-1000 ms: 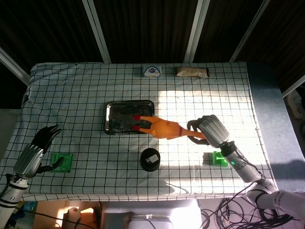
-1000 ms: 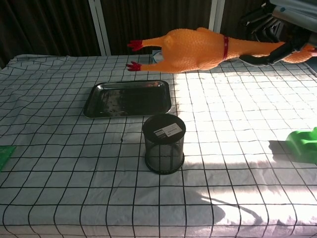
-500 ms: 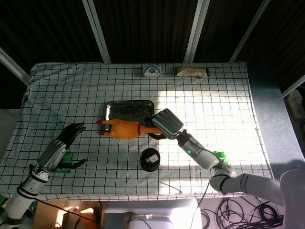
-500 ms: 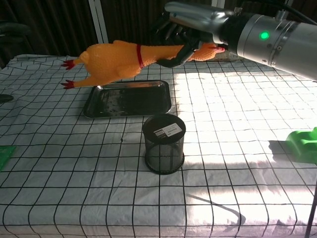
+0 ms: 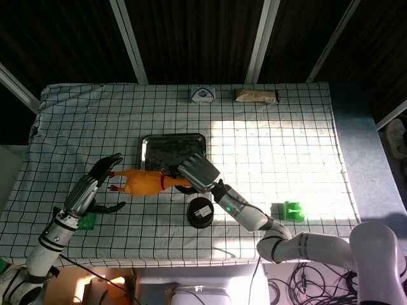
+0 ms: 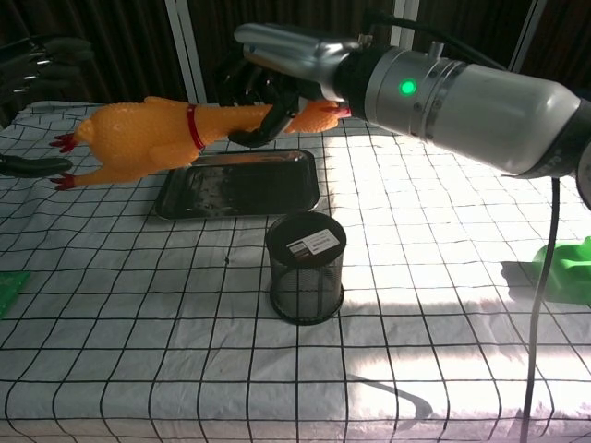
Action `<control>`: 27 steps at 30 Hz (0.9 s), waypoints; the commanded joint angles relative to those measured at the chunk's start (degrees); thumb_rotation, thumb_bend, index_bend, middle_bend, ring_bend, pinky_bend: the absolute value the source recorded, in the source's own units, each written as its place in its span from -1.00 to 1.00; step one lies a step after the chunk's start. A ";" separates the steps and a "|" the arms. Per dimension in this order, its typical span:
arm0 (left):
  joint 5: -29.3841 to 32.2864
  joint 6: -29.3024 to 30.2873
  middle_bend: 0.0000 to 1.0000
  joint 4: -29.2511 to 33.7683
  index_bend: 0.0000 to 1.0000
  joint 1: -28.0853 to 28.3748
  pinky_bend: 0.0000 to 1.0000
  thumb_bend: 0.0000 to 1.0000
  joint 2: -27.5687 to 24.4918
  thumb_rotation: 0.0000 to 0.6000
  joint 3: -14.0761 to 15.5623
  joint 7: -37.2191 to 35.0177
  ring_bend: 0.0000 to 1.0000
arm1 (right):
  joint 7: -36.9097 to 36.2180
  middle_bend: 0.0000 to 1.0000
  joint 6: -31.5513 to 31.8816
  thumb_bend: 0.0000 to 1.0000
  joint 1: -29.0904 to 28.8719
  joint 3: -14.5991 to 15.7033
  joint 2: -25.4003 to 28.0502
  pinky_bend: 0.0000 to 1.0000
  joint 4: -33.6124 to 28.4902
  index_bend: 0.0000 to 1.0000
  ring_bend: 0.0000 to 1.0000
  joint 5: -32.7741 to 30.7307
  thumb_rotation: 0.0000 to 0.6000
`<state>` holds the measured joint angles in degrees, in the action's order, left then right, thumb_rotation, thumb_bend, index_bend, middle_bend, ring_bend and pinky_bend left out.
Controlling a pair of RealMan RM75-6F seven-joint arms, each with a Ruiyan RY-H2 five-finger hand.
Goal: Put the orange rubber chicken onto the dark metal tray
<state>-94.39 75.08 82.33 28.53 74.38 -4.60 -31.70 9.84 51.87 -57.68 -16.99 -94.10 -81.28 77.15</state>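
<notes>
While the right hand (image 5: 196, 173) gripped the orange rubber chicken (image 5: 141, 182) by its neck end, the body hung clear of the table, stretched out toward the left hand (image 5: 95, 184). Fingers (image 6: 261, 132) were curled round the neck just past the red collar. Chicken's red feet sat just beside the left hand's fingertips; contact could not be told from either view. Left hand held nothing, fingers spread apart, thumb low.

Dark metal tray (image 5: 152, 143) lay just behind the right hand, flat on the checked cloth (image 5: 286, 140). In the chest view the chicken (image 6: 148, 138) was up above the tray's (image 6: 185, 175) left-front corner, mostly off to the side of it, not resting on it.

Black mesh cup (image 5: 201, 212) stood upside down just in front of the right hand. Green block (image 5: 290, 211) sat well out to the right of that hand. Another green piece (image 5: 88, 221) lay just in front of the left hand.
</notes>
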 commanded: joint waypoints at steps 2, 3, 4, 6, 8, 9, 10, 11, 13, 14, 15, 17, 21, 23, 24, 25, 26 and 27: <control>0.60 -1.50 -1.00 -0.11 -1.00 0.72 -0.74 -0.63 0.21 1.00 0.39 -0.77 -1.00 | 0.07 0.60 0.64 -0.05 -0.47 -0.27 -0.92 0.54 0.32 0.88 0.50 -0.30 1.00; 0.81 -1.98 -1.00 -0.06 -1.00 0.87 -0.71 -0.63 0.12 1.00 0.53 -0.88 -1.00 | 0.17 0.60 0.82 -0.05 -0.48 -0.19 -0.96 0.54 0.31 0.88 0.50 -0.25 1.00; 0.92 -2.24 -1.00 0.02 -1.00 0.97 -0.67 -0.63 0.04 1.00 0.62 -1.00 -1.00 | 0.20 0.60 0.93 -0.05 -0.47 -0.14 -0.95 0.54 0.24 0.88 0.50 -0.25 1.00; 1.10 -2.65 -1.00 0.24 -1.00 1.18 -0.60 -0.63 0.01 1.00 0.76 -1.49 -1.00 | 0.35 0.60 1.03 -0.05 -0.48 -0.12 -0.87 0.54 0.16 0.88 0.50 -0.48 1.00; 1.52 -2.84 -1.00 0.20 -1.00 1.33 -0.52 -0.62 0.23 1.00 0.62 -1.54 -1.00 | 0.34 0.60 1.03 -0.05 -0.53 -0.19 -0.87 0.54 0.05 0.88 0.50 -0.80 1.00; 2.00 -3.07 -1.00 0.16 -1.00 1.42 -0.44 -0.62 0.45 1.00 0.45 -1.27 -0.98 | 0.34 0.60 1.03 -0.05 -0.55 -0.21 -0.87 0.54 -0.05 0.88 0.50 -0.98 1.00; 2.51 -3.21 -0.95 0.14 -0.99 1.47 -0.33 -0.62 0.67 1.00 0.22 -0.93 -0.93 | 0.36 0.60 1.08 -0.05 -0.58 -0.21 -0.90 0.54 -0.10 0.88 0.50 -1.06 1.00; 3.21 -3.33 -0.83 0.08 -0.92 1.52 -0.20 -0.61 1.06 1.00 -0.13 -0.31 -0.83 | 0.40 0.60 1.07 -0.05 -0.61 -0.17 -0.91 0.54 -0.21 0.88 0.50 -1.18 1.00; 3.81 -3.66 -0.43 0.10 -0.61 1.66 0.12 -0.58 1.47 1.00 -0.34 0.03 -0.49 | 0.55 0.60 1.03 -0.05 -0.67 -0.11 -0.96 0.54 -0.33 0.88 0.50 -1.39 1.00; 3.87 -3.77 -0.16 -0.08 -0.34 1.77 0.30 -0.54 1.68 1.00 -0.36 0.31 -0.27 | 0.64 0.60 1.00 -0.05 -0.70 -0.09 -1.00 0.54 -0.37 0.88 0.50 -1.55 1.00; 3.91 -4.04 0.04 -0.21 -0.12 1.89 0.47 -0.48 1.91 1.00 -0.26 0.39 -0.08 | 0.75 0.60 1.01 -0.05 -0.72 -0.08 -1.03 0.54 -0.45 0.88 0.50 -1.73 1.00; 3.75 -4.28 0.28 -0.60 0.12 2.05 0.66 -0.33 2.24 1.00 -0.03 0.86 0.14 | 0.93 0.60 1.29 -0.05 -0.70 -0.09 -1.10 0.54 -0.47 0.88 0.50 -1.82 1.00; 4.06 -2.51 0.65 -0.70 0.46 1.47 0.95 0.14 3.94 1.00 -0.37 1.85 0.48 | 1.39 0.60 1.81 -0.05 -0.56 -0.21 -1.04 0.54 -0.65 0.88 0.50 -2.34 1.00; 4.45 -2.22 0.79 -0.26 0.57 1.24 1.00 0.27 4.27 1.00 -0.48 2.30 0.62 | 1.93 0.60 1.95 -0.05 -0.50 -0.20 -0.94 0.54 -0.80 0.88 0.50 -2.66 1.00; 4.85 -1.50 0.81 -0.27 0.58 0.95 1.00 0.30 4.77 1.00 -0.85 2.87 0.65 | 2.19 0.60 1.97 -0.05 -0.47 -0.21 -0.87 0.54 -0.98 0.88 0.50 -2.91 1.00; 5.16 -1.13 0.85 -0.34 0.60 0.77 1.00 0.34 5.15 1.00 -1.03 3.65 0.68 | 2.39 0.60 2.02 -0.05 -0.44 -0.19 -0.78 0.54 -1.14 0.88 0.50 -3.02 1.00; 5.67 -0.47 0.86 -0.19 0.61 0.47 1.00 0.37 5.71 1.00 -1.43 3.95 0.70 | 2.65 0.60 2.10 -0.05 -0.42 -0.14 -0.69 0.54 -1.29 0.88 0.50 -3.10 1.00; 5.83 -0.42 0.88 -0.12 0.62 0.40 1.00 0.40 5.85 1.00 -1.47 4.20 0.72 | 2.83 0.60 2.15 -0.05 -0.39 -0.09 -0.63 0.54 -1.40 0.88 0.50 -3.15 1.00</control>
<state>-89.07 74.18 82.08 29.29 79.72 -5.70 -28.06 12.59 53.98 -58.10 -17.12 -94.78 -82.62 74.04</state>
